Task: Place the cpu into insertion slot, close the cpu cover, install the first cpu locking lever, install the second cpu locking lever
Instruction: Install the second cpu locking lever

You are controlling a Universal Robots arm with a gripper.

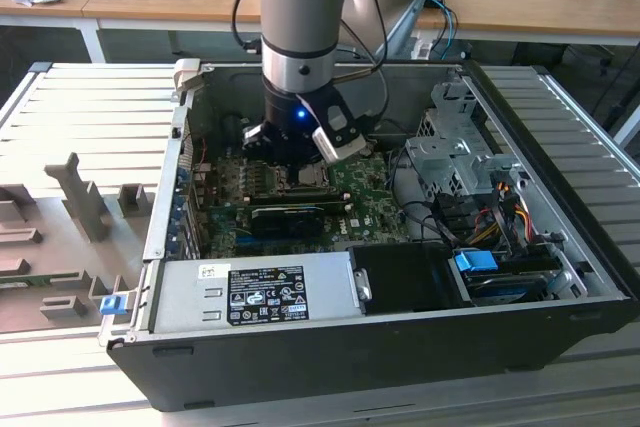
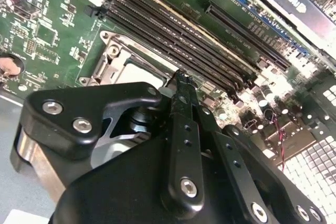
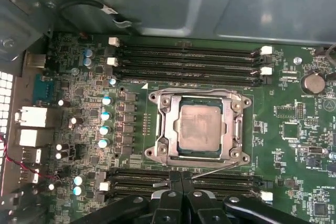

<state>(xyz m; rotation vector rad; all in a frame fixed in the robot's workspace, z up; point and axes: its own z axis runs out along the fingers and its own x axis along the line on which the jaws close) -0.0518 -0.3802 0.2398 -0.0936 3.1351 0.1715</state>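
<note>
The cpu [image 3: 200,129], a square chip with a silver-grey top, lies seated in the insertion slot [image 3: 242,102] on the green motherboard. The cpu cover [image 3: 167,129], a silver frame, lies flat around the chip. A thin wire locking lever [image 3: 215,170] runs slanted along the slot's edge nearest my fingers, its end close to the fingertips. My gripper [image 3: 181,181] hangs just beside that edge with its black fingers shut together; whether they touch the lever I cannot tell. In the second wrist view the gripper [image 2: 181,80] points down at the slot's corner [image 2: 113,56]. In the exterior view the gripper [image 1: 300,162] reaches into the open computer case.
Long black memory slots [image 3: 184,56] flank the socket on two sides. A graphics card [image 1: 290,217] lies near the socket. The power supply [image 1: 255,292], a drive cage [image 1: 455,152] and cables [image 1: 440,212] crowd the case; its metal walls [image 1: 165,197] close in all around.
</note>
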